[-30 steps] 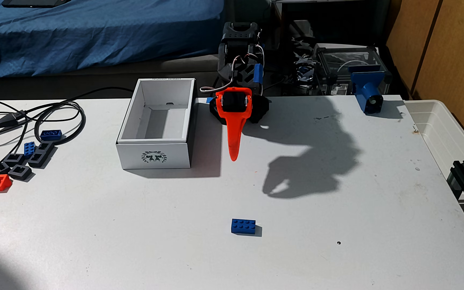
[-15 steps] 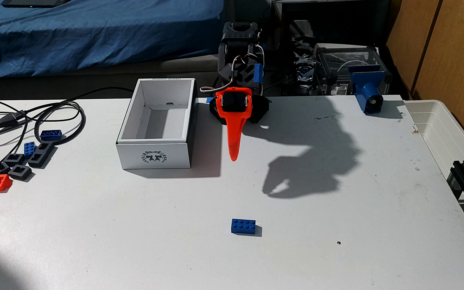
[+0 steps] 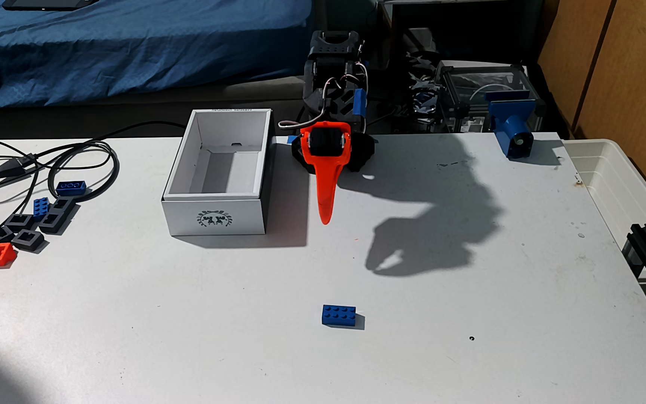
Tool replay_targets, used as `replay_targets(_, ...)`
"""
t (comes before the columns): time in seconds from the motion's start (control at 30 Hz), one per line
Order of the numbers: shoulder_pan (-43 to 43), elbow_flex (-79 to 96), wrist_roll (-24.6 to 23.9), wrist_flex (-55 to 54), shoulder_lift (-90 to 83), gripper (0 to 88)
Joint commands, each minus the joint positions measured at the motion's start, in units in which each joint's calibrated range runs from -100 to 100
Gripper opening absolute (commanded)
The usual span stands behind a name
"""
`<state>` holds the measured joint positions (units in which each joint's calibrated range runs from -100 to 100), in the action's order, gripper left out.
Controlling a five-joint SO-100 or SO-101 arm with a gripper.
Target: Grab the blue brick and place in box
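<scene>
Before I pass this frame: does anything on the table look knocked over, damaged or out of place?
Nothing stands out. The bright blue rectangular studded brick sits flat, studs up, alone near the front of the white table. The white cardboard box stands upright and looks empty. The orange gripper hangs beside the box, holding nothing.

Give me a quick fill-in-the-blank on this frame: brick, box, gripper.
1. The blue brick lies on the table, its studs facing ____.
2. The box has a dark ____ printed on its near wall.
3. In the fixed view, the orange gripper hangs to the ____ of the box.
4. Inside, the box holds ____ bricks.

Missing words: up; emblem; right; no
</scene>
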<state>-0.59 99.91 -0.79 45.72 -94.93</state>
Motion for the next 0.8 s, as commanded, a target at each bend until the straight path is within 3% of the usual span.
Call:
replay_targets(0.0,-0.3,-0.27,0.08,0.25,-0.5,1.2)
replay_targets(0.47,0.0,-6.3,0.29,4.73,-0.42,1.8)
replay_targets(0.77,5.49,-14.37,4.29,11.71,0.26,1.9)
